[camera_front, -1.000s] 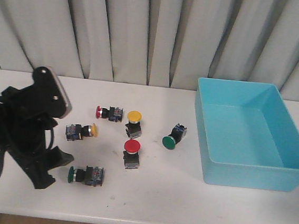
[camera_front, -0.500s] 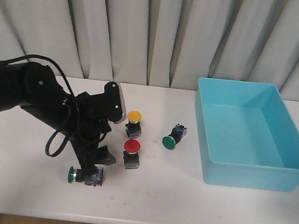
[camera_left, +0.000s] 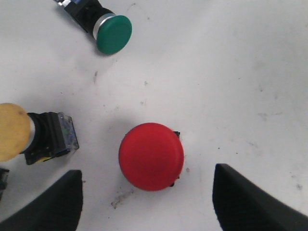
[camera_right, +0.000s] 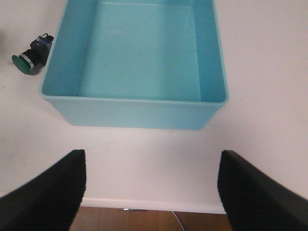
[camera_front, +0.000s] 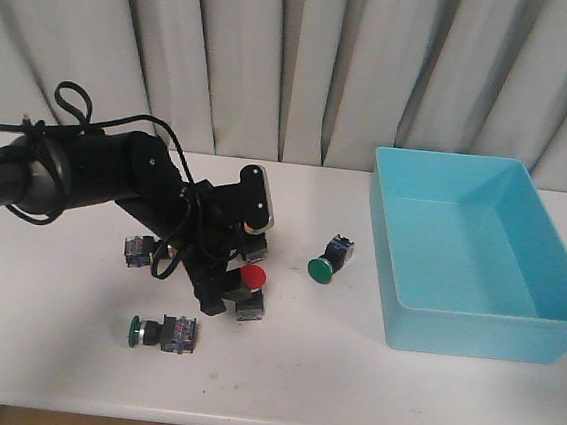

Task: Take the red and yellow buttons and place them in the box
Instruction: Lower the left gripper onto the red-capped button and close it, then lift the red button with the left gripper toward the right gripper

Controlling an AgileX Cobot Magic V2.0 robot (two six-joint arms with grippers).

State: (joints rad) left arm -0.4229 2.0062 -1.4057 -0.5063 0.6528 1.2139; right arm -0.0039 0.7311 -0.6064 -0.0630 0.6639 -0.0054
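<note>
Since half a second ago the left arm has swung further right across the tabletop (camera_front: 44, 300), so the left gripper (camera_left: 147, 202) now hangs directly over the red button (camera_left: 151, 156), which stands cap-up; its jaws are spread wide either side of the cap, touching nothing and holding nothing. Nearest the camera in the front view lies a green button (camera_front: 162, 332) on its side, clear of the arm. At the right edge the right gripper (camera_right: 150, 192) hangs high, jaws wide apart and empty, just short of the box (camera_front: 473, 331). The box is empty and stands on the right side of the tabletop. Further back, a yellow button (camera_left: 31, 134) stands cap-up just beside the red one, another green button (camera_front: 329, 260) lies between red button and box, and one more button body (camera_front: 138, 250) peeks out behind the arm.
</note>
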